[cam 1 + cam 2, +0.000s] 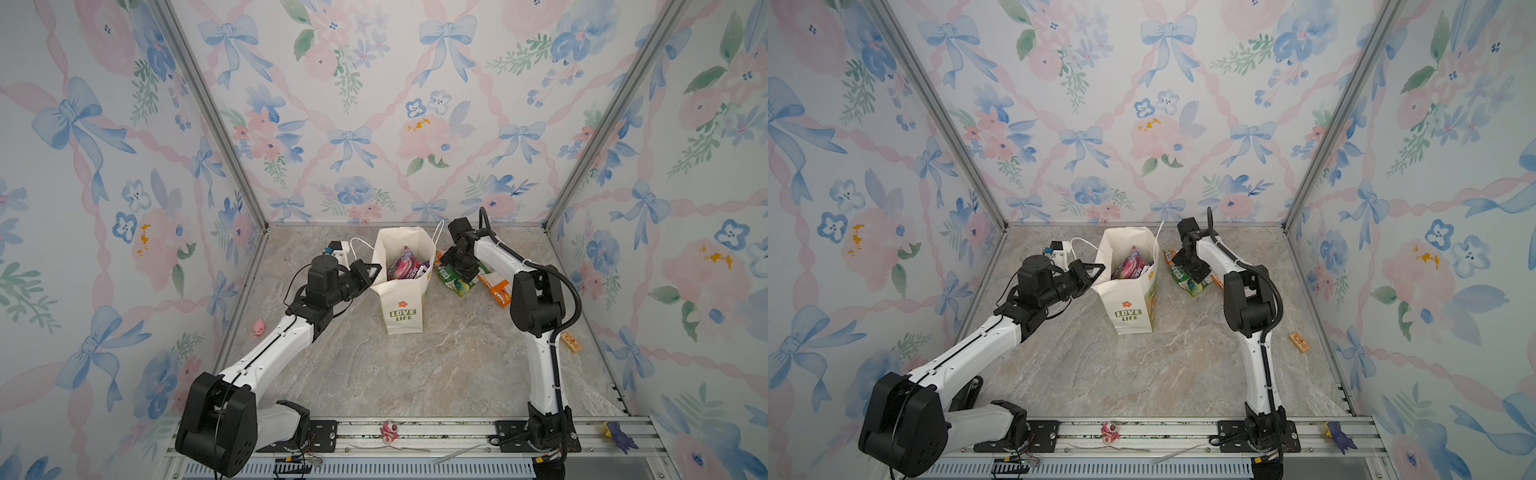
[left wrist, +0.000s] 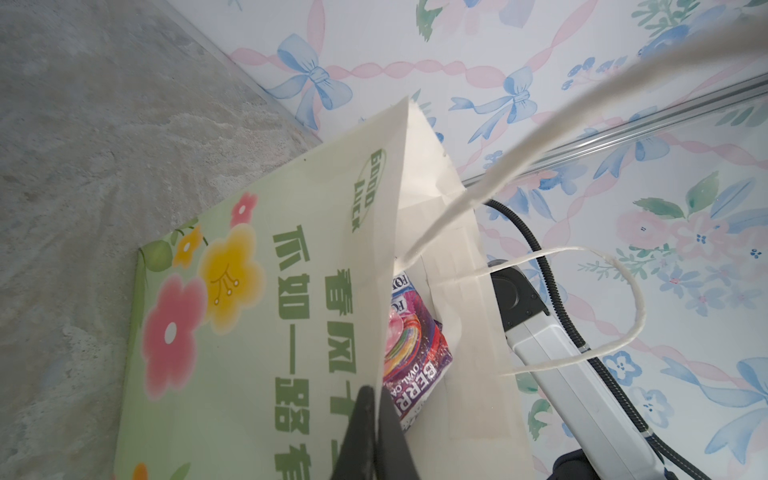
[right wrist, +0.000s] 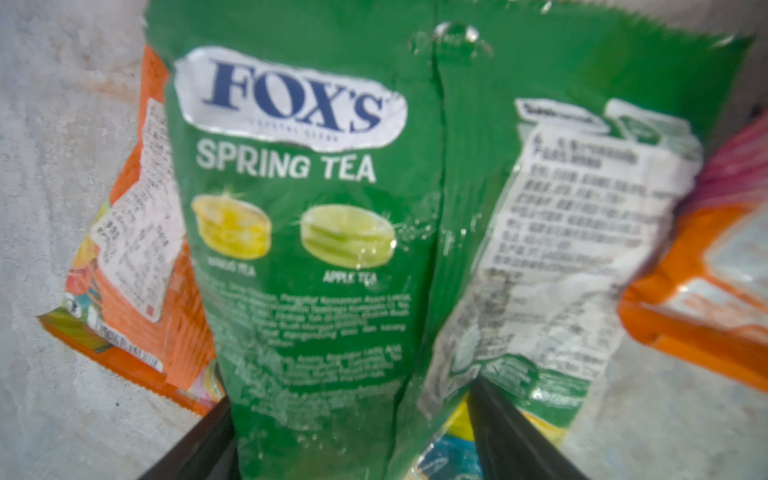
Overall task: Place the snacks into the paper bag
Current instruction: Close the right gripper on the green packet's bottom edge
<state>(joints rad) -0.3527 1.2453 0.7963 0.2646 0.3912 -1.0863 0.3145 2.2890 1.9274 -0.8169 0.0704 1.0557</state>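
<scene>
1 cream-white paper bag (image 1: 405, 299), 1 purple glossy packet (image 1: 400, 262), 2 orange packets (image 3: 698, 332), at least 1 green packet (image 3: 332, 249), 1 pink pig figure (image 1: 258, 328), 1 wooden block (image 1: 570, 343).

1. Centre of frame: the paper bag (image 1: 401, 307) stands upright and open, with a purple packet (image 1: 401, 264) inside.
2. The left gripper (image 1: 371, 270) touches the bag's left rim.
3. Right of the bag, the right gripper (image 1: 464, 271) sits low over a green packet (image 1: 460, 286); an orange packet (image 1: 498, 293) lies beside it.
4. A pink pig (image 1: 258, 328) lies by the left wall and a wooden block (image 1: 570, 343) by the right wall.
</scene>
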